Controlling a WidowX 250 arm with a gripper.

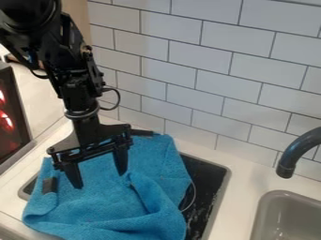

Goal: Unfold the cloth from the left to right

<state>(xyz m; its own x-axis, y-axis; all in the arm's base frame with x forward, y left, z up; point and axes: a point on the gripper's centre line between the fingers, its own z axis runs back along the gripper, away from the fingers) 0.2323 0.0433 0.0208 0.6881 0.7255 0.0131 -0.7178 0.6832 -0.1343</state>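
- Apparently I'm at the grasp step, gripper (100,181) fingers spread wide.
- Blue cloth (94,208) lies rumpled over the dark panel (209,180).
- Next, I'd pinch a folded layer, then draw it right.

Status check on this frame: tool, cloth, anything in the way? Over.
Tool open over cloth, contact unclear. Blue cloth rumpled, partly covering dark panel. Faucet stands apart, image right; likely no obstruction.

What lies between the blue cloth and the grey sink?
In the camera view, going right from the cloth: the black inset panel with a thin pale loop, its grey rim, then white counter before the sink.
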